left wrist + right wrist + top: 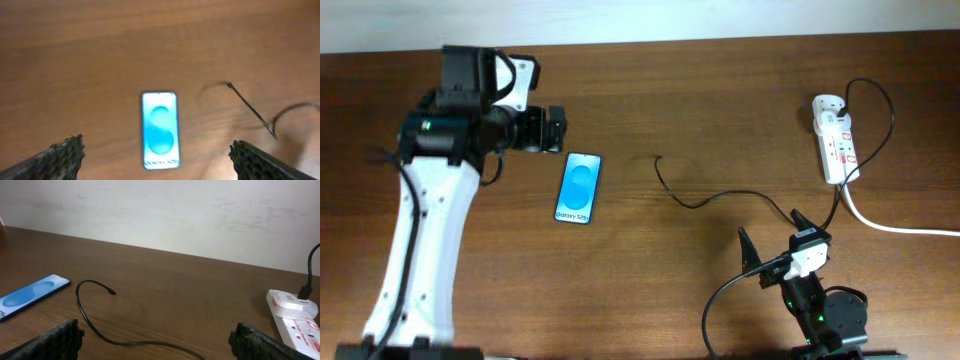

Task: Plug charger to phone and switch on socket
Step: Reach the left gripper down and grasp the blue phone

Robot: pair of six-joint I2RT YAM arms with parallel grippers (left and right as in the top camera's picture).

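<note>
Wooden table (720, 90) — phone (579, 188), charger (700, 203), socket (835, 140) lie on it.

Bench (720, 90): brown wood grain. Phone (578, 188): bright blue screen, dark lettering, dark frame. Charger (250, 108): black. Socket (835, 140): white, red marks. Cord (890, 227): white. My left fingers (62, 156): black, honeycomb pattern.

open tabletop (720, 100) round phone (579, 188), charger (695, 206) loop near — socket (835, 140) well apart

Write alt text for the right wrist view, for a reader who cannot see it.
The charger cable lies loose on the wooden table, its plug tip unconnected, between the phone at left and the white socket at right. The right gripper is open and holds nothing.
</note>
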